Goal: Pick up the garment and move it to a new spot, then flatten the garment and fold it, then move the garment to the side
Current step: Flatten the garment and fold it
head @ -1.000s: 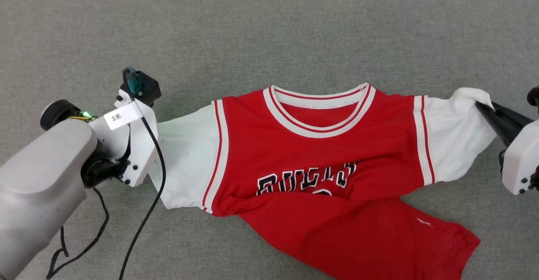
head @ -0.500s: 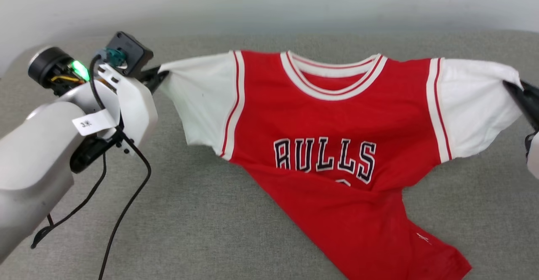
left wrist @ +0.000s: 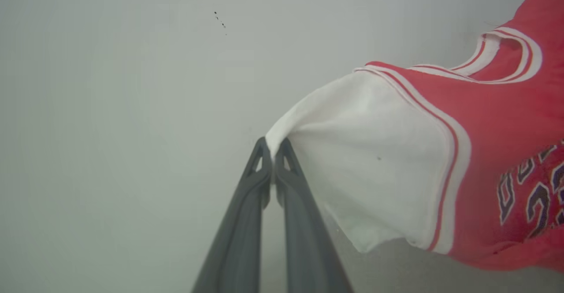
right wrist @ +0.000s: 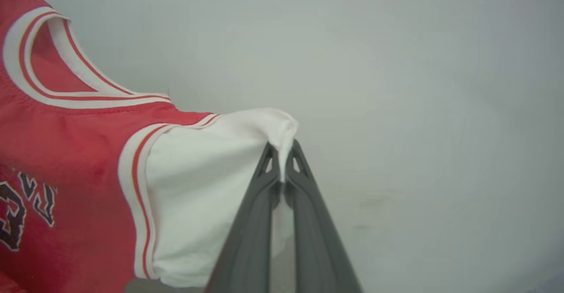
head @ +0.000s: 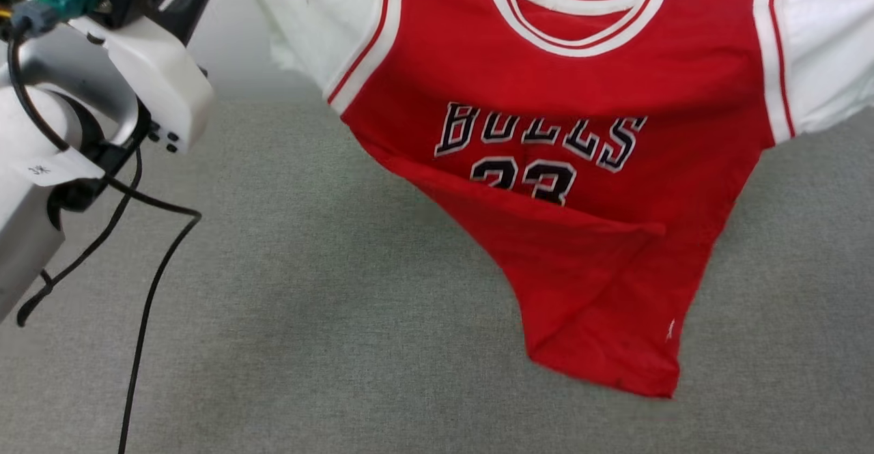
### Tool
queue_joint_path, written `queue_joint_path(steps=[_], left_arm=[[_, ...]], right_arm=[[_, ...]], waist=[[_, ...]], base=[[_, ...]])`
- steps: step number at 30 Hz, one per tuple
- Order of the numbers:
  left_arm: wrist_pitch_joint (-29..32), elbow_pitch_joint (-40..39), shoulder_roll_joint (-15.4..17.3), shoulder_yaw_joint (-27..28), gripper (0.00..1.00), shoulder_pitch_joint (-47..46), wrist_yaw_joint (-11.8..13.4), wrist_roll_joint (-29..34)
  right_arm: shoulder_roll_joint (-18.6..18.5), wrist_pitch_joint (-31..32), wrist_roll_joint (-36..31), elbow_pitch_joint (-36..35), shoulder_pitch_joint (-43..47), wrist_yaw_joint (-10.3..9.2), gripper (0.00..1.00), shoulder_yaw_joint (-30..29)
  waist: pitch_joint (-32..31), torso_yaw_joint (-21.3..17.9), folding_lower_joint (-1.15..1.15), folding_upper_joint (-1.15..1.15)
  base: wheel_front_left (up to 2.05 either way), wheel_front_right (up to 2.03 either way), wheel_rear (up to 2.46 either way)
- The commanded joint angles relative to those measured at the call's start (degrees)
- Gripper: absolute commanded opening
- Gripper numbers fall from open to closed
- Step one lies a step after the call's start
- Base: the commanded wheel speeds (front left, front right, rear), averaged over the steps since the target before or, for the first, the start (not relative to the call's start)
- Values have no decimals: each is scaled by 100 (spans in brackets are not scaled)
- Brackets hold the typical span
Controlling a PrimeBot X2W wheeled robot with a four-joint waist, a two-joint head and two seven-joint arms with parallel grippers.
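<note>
Far left: left gripper [left wrist: 273, 145] pinched shut on the very tip of the white left sleeve [left wrist: 365, 161], only a small nip of cloth between the dark fingers; black cable [head: 151, 287] trailing down below the wrist. Centre: the garment [head: 560, 99] lifted and stretched wide in the air, front facing the head camera, lower body sagging to a skewed point with a diagonal fold under the number, hem [head: 608, 369] low over the surface, contact impossible to judge. Far right: right sleeve [right wrist: 207, 187] bunched into the right gripper [right wrist: 280, 150], fingers likewise closed hard on a thin pinch of fabric. Likely trouble: slipping out of either shallow grip if pulled further apart or swung fast, dropping one side into a heap; also laying down with that fold trapped underneath, or dragging the hem and rolling it under. Below: grey, felt-like surface [head: 307, 345], wide, fairly grippy by the look. Behind: plain pale wall [head: 246, 65].
</note>
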Motion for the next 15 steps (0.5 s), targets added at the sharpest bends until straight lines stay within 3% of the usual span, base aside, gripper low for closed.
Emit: queue_joint_path(steps=[1, 8, 15], left_arm=[[-7, -10, 3, 20, 0, -81, 32, 38], [-91, 78, -80, 173, 0, -490, 39, 119], [-116, 389, -267, 360, 0, -1230, -71, 228]], right_arm=[[-50, -17, -81, -30, -168, -10, 0, -11], [90, 134, -164, -47, -939, -10, 0, 292], [238, 192, -192, 298, -2192, -9, 0, 658]], waist=[[-14, -17, 0, 0], [186, -126, 0, 0], [845, -185, 0, 0]], base=[[0, 0, 0], [0, 0, 0], [0, 0, 0]])
